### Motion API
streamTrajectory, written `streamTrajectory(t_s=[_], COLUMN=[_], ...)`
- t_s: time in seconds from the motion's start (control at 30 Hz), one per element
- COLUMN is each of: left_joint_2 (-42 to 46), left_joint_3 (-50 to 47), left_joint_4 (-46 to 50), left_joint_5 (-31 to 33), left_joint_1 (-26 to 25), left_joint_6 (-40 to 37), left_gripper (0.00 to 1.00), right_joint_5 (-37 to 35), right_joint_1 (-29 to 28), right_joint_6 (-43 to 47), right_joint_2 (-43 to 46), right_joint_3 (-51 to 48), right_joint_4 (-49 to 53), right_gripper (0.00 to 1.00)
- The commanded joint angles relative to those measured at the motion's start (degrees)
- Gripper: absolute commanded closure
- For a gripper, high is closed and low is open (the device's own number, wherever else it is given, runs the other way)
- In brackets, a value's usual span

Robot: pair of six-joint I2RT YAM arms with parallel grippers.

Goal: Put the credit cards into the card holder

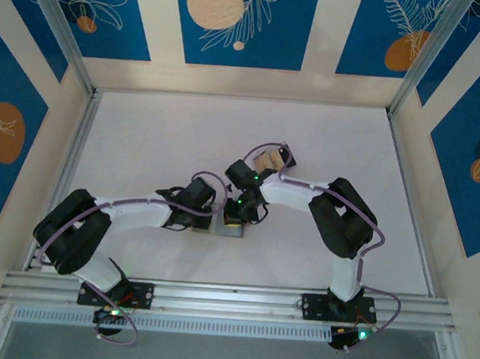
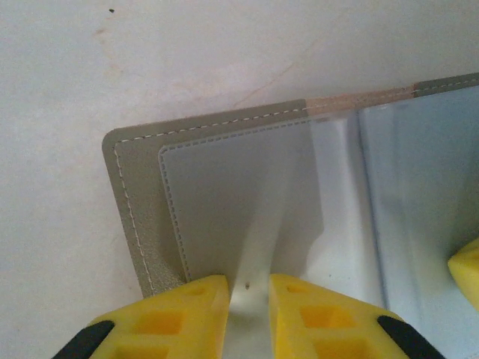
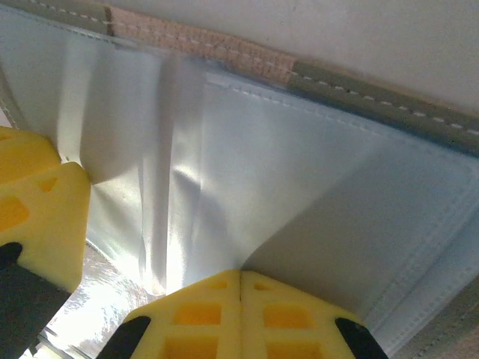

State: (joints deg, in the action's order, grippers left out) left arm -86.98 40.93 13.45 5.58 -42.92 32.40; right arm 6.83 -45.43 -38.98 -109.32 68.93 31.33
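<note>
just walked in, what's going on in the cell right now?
Both arms are working on the card holder, which lies open on the table. The left end effector is partly open at a pale inner leaf near one corner. The right end effector looks pinched shut on the edge of the pale-blue pocket beside it. The credit cards sit in a small pile farther back on the table, so none seems to be loaded yet.

White tabletop [image 1: 184,141]; blue flower-printed wall panels [image 1: 277,40]; silver rail [image 1: 229,300] along near edge
</note>
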Motion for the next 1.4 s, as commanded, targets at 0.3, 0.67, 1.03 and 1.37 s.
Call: streamTrajectory(t_s=[0.3,0.67,1.03,1.37], left_joint_2=[1.0,4.3,8.7,3.3], left_joint_3=[-6.2,-6.3,-1.1,4.5], left_joint_4=[3.7,4.8,10.2,8.7], left_joint_5=[5.2,5.3,10.6,9.2], left_joint_1=[0.6,-0.3,-3.9,-5.6], left_joint_6=[3.2,2.6,1.2,0.2], left_gripper=[0.81,0.82,0.84,0.84], right_joint_5=[-2.2,-1.3,-1.1,-1.0], right_joint_1=[0.7,0.8,0.5,0.1], right_joint_6=[0.5,0.6,-0.1,0.1], right_joint_2=[-0.7,-2.5,-4.2,-4.3], right_joint_3=[2.4,3.9,4.4,5.1], right_joint_4=[2.5,2.3,1.7,2.2], right_gripper=[1.0,1.0,1.0,1.0])
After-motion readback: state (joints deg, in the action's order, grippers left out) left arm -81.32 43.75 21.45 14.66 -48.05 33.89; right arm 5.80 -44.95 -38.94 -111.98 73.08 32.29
